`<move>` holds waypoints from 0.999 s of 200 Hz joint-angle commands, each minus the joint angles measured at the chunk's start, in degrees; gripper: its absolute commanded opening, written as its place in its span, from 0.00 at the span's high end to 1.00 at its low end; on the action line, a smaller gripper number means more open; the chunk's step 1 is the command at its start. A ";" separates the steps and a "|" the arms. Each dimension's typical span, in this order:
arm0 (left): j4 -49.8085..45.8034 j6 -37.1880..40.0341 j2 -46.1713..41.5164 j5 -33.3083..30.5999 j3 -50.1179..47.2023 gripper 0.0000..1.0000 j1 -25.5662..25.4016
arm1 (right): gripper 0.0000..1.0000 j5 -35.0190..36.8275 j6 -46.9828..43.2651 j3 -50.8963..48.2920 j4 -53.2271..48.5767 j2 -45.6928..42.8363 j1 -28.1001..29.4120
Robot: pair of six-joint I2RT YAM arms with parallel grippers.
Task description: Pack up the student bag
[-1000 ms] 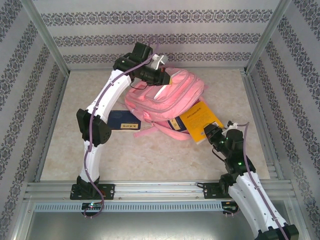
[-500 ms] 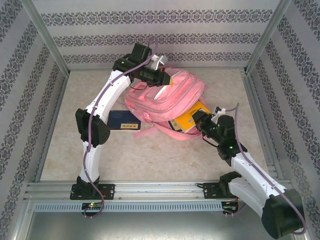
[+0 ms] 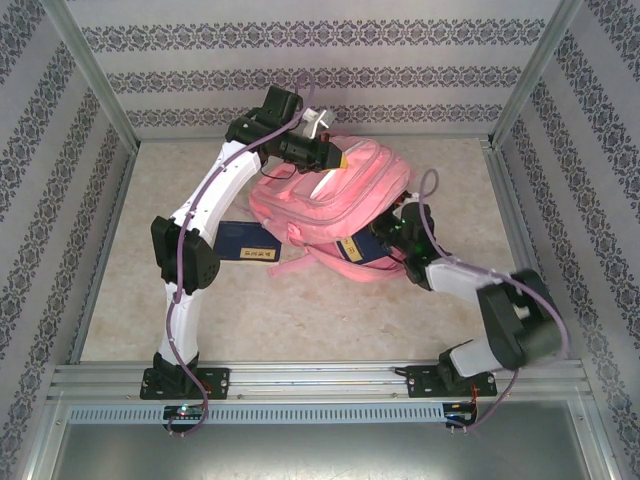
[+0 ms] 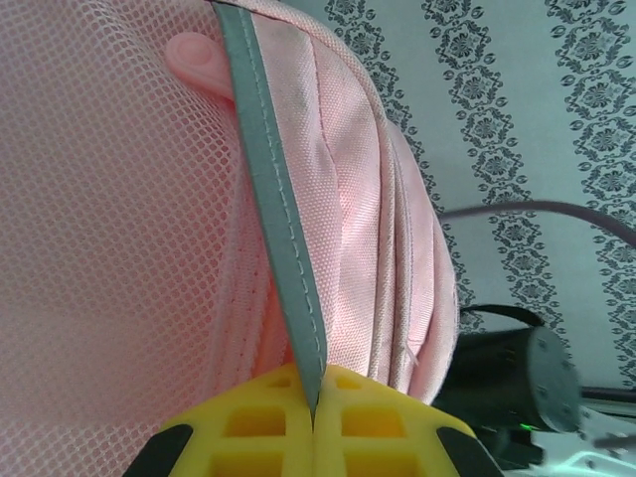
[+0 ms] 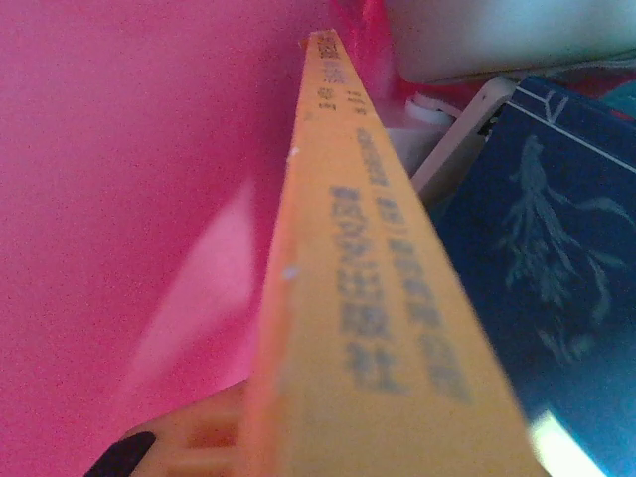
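Left gripper (image 4: pixel 313 409) is pinching grey trim (image 4: pixel 278 219) on the large pink fabric backpack (image 3: pixel 320 192); right gripper (image 3: pixel 391 236) is clamping a thin yellow book (image 5: pixel 378 328), seemingly entering it, so pushing level suits.

pink student bag (image 3: pixel 330 200) lying mid-table

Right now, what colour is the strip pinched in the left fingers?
Grey; the strip shows best in the left wrist view.

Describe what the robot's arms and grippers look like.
Both the left arm and the right arm have white shells with black joint housings, and a purple cable runs along each. The left gripper has yellow fingers moulded with square recesses, black at their outer edges.
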 commanded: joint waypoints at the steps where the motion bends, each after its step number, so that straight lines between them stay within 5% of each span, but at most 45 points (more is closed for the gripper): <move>1: 8.54 -2.55 -5.94 6.72 0.45 1.00 0.27 | 1.00 -0.92 0.91 5.59 14.73 5.17 0.90; 35: 9.05 -3.08 -5.91 6.52 -0.79 1.00 0.21 | 0.81 2.29 -3.43 6.46 6.38 10.69 0.44; 53: 9.22 -3.08 -5.91 6.11 -1.55 1.00 0.28 | 0.57 1.37 -5.34 5.59 3.29 11.20 -0.54; 99: 8.36 -2.45 -5.22 4.17 -1.19 1.00 0.64 | 0.20 2.39 -11.28 1.15 -8.50 -0.73 -1.28; 200: 10.14 -3.91 -3.49 1.17 -4.09 0.99 0.36 | 0.18 14.77 -16.17 -7.26 -46.36 -31.16 -5.44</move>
